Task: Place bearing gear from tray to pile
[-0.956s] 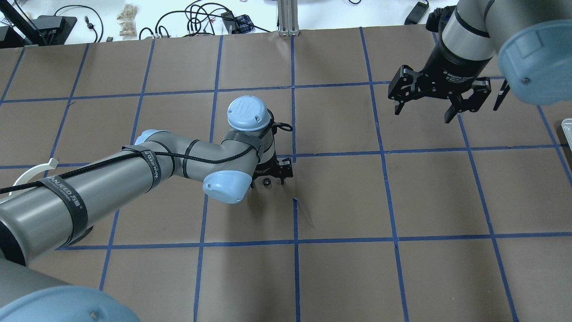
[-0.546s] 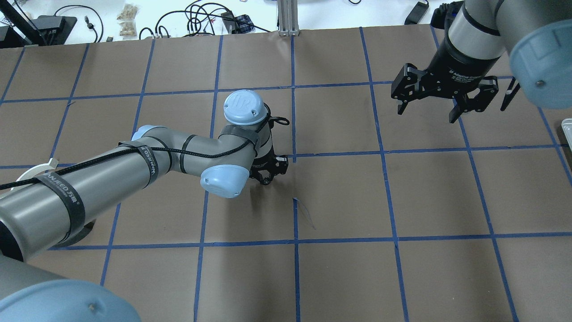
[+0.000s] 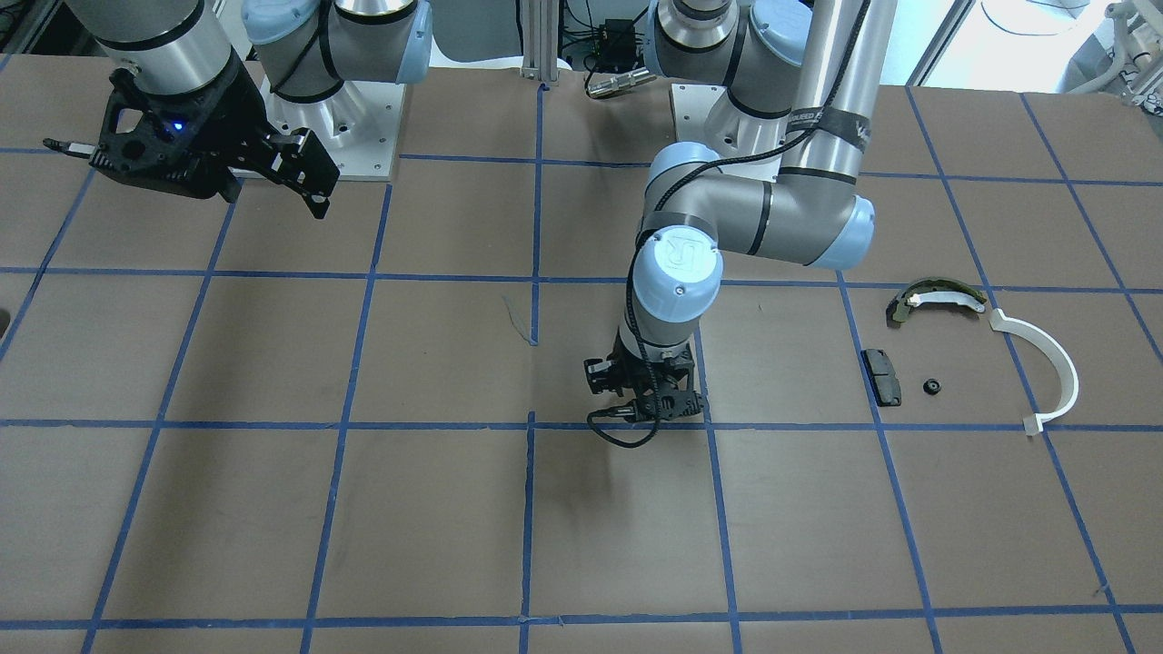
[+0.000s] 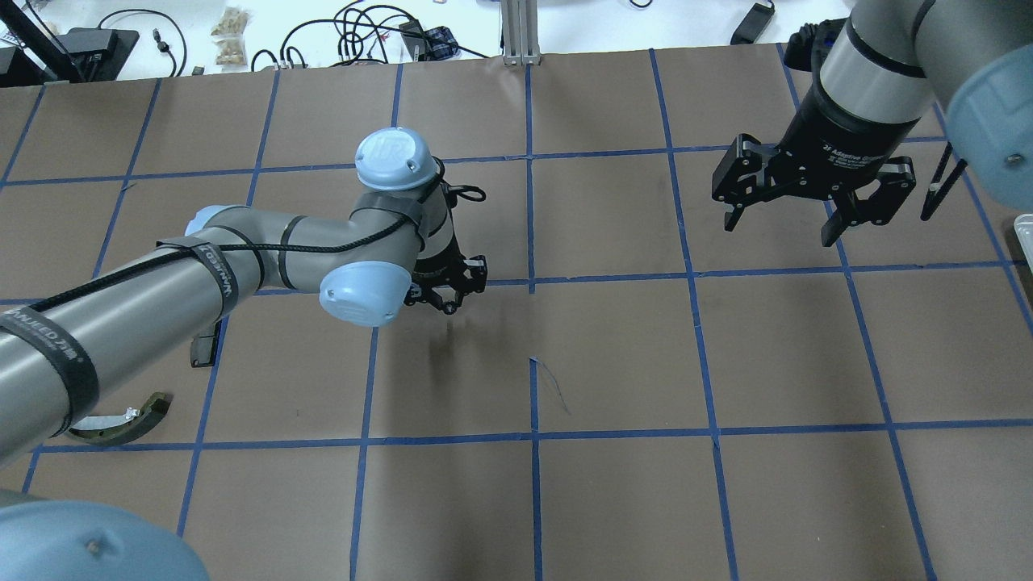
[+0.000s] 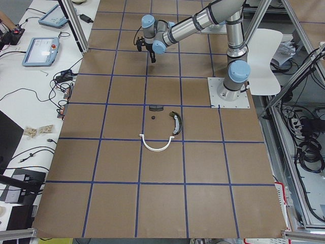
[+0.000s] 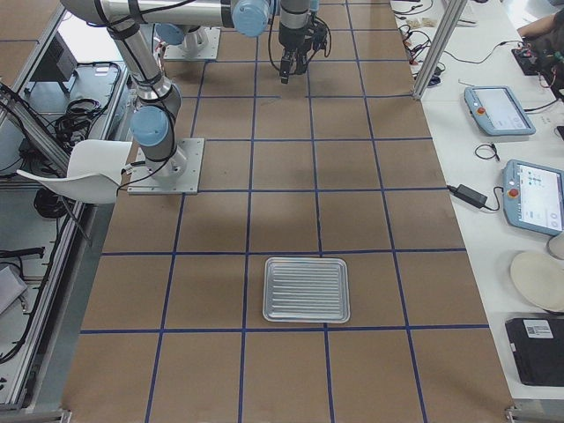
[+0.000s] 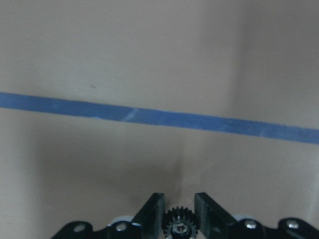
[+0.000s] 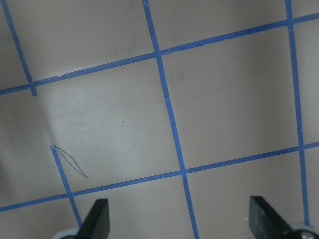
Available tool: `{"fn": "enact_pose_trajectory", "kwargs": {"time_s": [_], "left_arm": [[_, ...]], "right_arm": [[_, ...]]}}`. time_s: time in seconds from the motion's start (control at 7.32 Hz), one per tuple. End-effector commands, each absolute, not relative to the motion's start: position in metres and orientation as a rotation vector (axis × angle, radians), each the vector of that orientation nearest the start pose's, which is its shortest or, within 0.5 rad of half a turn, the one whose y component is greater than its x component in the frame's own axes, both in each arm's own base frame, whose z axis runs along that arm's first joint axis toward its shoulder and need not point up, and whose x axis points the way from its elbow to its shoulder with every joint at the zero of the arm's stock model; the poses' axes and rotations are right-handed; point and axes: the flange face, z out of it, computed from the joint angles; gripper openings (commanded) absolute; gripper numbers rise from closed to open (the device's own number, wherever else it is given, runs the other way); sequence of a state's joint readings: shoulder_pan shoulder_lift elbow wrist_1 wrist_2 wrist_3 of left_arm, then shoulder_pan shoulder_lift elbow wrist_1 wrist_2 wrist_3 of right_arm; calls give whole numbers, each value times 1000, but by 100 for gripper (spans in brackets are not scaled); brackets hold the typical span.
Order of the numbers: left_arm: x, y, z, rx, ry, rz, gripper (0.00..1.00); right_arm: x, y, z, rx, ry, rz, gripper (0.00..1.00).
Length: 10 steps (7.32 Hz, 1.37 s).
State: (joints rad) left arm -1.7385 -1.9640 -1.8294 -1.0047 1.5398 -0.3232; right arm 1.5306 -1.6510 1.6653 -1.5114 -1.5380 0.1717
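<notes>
Now that the left claw point(image 4: 452, 300) has shut on the gear point(image 7: 179, 223) and lifted it off the table point(image 4: 613, 363), the gear sits pinched between its fingers, well apart from the pile point(image 3: 930, 387). Pickup judged done; carry and release remain.

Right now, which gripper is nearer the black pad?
Left. The left gripper is mid-table, toward the black pad; the right gripper is far off in the other half.

Silver-grey arm tubes point(image 4: 137, 311), pale blue joint caps point(image 4: 393, 157), black jaws, black braided cable point(image 4: 323, 244) strapped along left arm point(image 4: 258, 270), white-lettered bands point(image 4: 56, 351)
</notes>
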Motion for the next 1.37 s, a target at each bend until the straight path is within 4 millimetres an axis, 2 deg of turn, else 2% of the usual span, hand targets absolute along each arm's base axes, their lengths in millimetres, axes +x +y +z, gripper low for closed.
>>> {"fn": "enact_pose_trajectory", "kwargs": {"time_s": [0.0, 0.14, 0.27, 0.41, 0.55, 0.68, 0.96, 1.23], "left_arm": [[-116, -577, 268, -273, 3097, 321, 0], [-70, -587, 286, -269, 3097, 388, 0], [-35, -587, 286, -219, 3104, 410, 0], [14, -585, 281, -184, 3028, 439, 0], [61, -580, 269, -105, 3044, 491, 0], [99, -574, 262, -97, 3063, 506, 0], [147, -576, 253, -83, 3009, 454, 0], [201, -577, 232, -56, 3019, 384, 0]], "right_arm": [[108, -454, 473, 240, 3201, 126, 100], [109, -454, 474, 242, 3193, 119, 100], [110, -455, 474, 239, 3190, 112, 100], [109, -455, 474, 239, 3188, 110, 100], [109, -456, 472, 244, 3190, 114, 100], [111, -455, 474, 239, 3181, 110, 100], [115, -456, 473, 239, 3138, 108, 100], [115, -456, 472, 236, 3138, 113, 100]]}}
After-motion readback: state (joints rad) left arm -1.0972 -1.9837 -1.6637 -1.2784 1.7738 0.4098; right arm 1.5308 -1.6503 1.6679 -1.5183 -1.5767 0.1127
